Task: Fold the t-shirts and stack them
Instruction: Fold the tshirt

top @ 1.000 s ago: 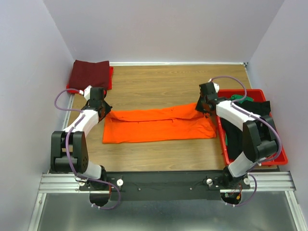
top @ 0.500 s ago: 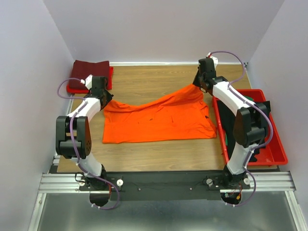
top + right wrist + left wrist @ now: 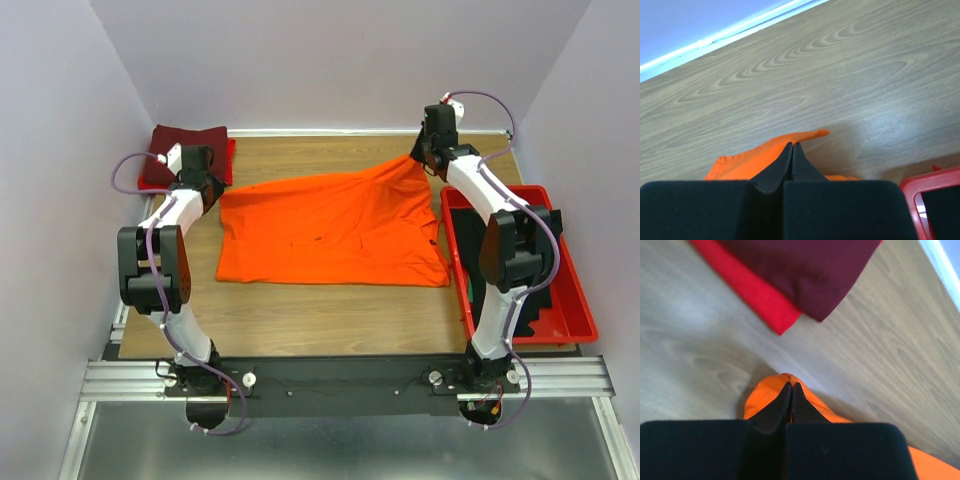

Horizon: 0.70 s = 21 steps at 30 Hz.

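Here the orange t-shirt (image 3: 330, 230) was spread on the wooden bench (image 3: 330, 320) between the two arms. Its far left corner was pinched in the tightly closed left pincer (image 3: 791, 386), and its far right corner in the closed right pincer (image 3: 792, 145). A folded maroon t-shirt (image 3: 188, 150) was laid on a red t-shirt (image 3: 752, 295) at the far left, and dark t-shirts (image 3: 495, 290) were kept in the red tray (image 3: 575, 300) at the right.

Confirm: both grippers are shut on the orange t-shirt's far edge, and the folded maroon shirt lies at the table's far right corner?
One slip: the folded maroon shirt lies at the far left corner, as the top external view shows. The rest holds: the left gripper and the right gripper are shut on the far edge of the orange t-shirt.
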Motion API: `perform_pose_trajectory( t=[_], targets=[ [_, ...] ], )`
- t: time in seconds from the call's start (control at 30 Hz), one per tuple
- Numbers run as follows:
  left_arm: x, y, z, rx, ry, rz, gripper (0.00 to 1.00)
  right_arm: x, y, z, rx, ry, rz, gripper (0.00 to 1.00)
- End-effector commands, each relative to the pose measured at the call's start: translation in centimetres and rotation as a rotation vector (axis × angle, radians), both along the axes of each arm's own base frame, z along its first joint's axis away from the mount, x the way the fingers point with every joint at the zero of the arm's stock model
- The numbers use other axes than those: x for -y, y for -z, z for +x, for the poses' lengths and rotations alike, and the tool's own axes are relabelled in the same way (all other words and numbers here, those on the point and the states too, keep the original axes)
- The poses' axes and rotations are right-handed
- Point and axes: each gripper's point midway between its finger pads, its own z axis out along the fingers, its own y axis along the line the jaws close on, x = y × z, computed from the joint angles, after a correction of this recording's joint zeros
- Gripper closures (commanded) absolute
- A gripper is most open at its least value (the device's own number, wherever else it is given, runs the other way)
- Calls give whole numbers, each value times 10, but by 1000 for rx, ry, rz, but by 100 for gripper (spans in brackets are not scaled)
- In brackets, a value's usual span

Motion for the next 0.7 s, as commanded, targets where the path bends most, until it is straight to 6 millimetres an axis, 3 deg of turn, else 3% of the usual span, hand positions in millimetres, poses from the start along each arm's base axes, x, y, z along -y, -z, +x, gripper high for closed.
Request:
perform_pose_trajectory(
  t=[0.0,0.17,0.33,0.57,0.67],
  targets=[
    [0,-3,20,23,31,4,100,2,5,14,8,-9,1,100],
    [3,-5,36,42,69,1,100,2,14,19,-2,-18,2,100],
    [6,0,40,36,90,-9,100,0,16,16,-11,-39,20,100],
    [5,5,25,26,73,-26,100,4,26,-12,-53,-26,39,100],
    [5,6,16,22,67,-29,100,7,44,-31,-103,-16,40,100]
  ],
)
